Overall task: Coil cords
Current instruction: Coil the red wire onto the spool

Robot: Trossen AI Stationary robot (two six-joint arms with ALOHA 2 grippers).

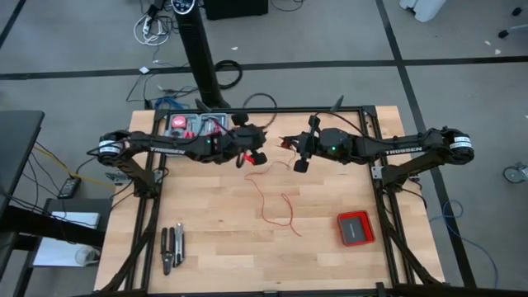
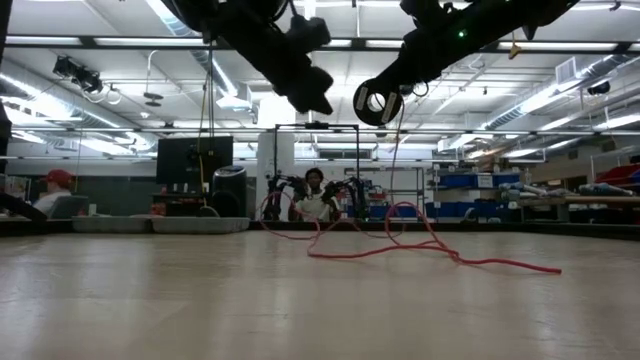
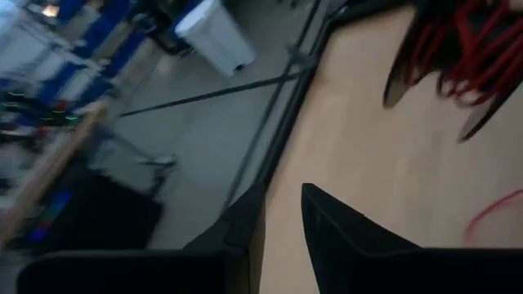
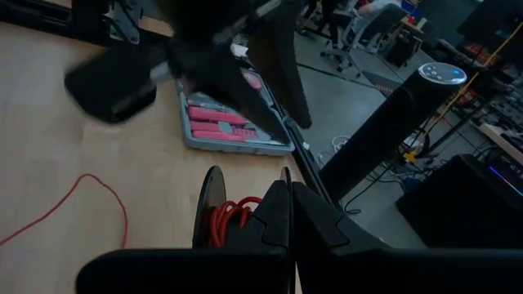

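Right gripper (image 4: 282, 204), raised over the far middle of the table, fingers closed on a small black spool (image 4: 214, 214) with turns of red wire (image 4: 231, 219) already on it. Left gripper (image 1: 257, 157) is raised just to its left, facing it; in its own wrist view its fingers (image 3: 245, 224) stand narrowly apart with nothing between them.

Progress, judged: partly coiled. A long loose tail of the wire lies in squiggly loops on the table (image 1: 206, 247) below and nearer than the grippers, unwound.

Containers: grey tray (image 4: 237, 139) at far left holds pinkish-red items, not identifiable. Flat red box (image 1: 355, 228) near right; contents cannot tell
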